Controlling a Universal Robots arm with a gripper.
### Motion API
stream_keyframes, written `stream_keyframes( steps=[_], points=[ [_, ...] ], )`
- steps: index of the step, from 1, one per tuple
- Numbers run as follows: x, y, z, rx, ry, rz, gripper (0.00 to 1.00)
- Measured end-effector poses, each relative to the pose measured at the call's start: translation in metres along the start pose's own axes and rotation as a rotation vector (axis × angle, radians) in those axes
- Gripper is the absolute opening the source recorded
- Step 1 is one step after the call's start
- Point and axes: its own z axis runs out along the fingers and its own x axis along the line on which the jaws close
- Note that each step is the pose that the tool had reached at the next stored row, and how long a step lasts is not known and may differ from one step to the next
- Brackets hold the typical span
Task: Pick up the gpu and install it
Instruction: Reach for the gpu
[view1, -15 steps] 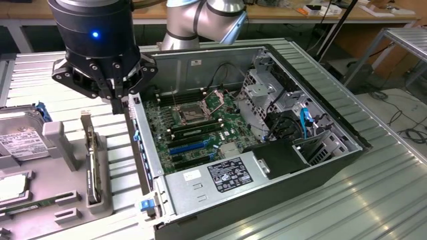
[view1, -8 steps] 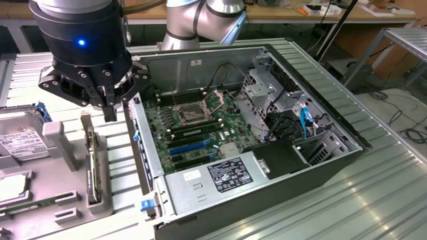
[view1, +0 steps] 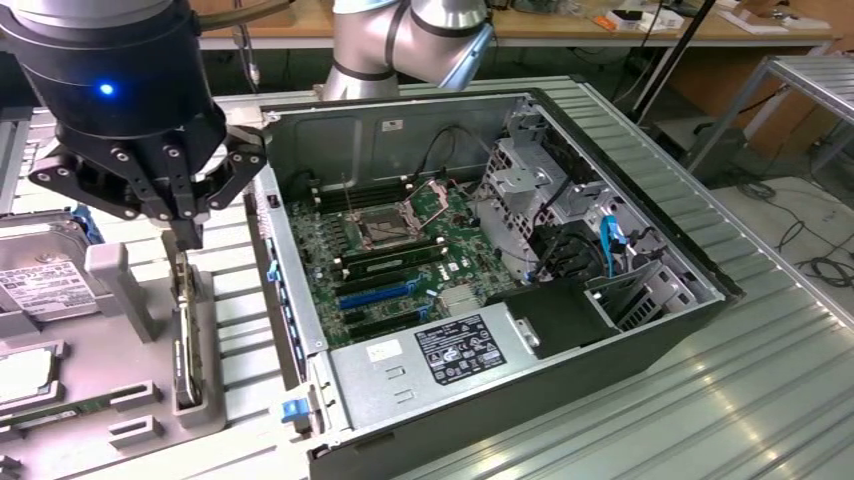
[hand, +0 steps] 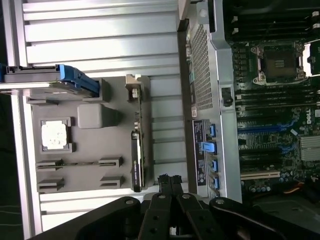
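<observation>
"DELL" legible on the motherboard; power supply label, hard drive label unreadable.

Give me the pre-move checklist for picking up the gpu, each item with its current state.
1. gpu standing on edge in the grey tray: ok.
2. End effector open for a grasp: not ok, its fingers are shut together.
3. End effector empty: ok, nothing is between the tips.
4. End effector lined up over the gpu: cannot tell; it hangs close above the card's end.
5. Computer case open, motherboard exposed: ok.
6. Blue expansion slot free of any card: ok.
</observation>
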Motion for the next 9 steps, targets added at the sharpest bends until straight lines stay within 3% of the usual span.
stream_keyframes(
  steps=[9],
  points=[
    [0.019,-0.0015,-0.0006,0.0,0.0,0.0,0.11]
  ],
)
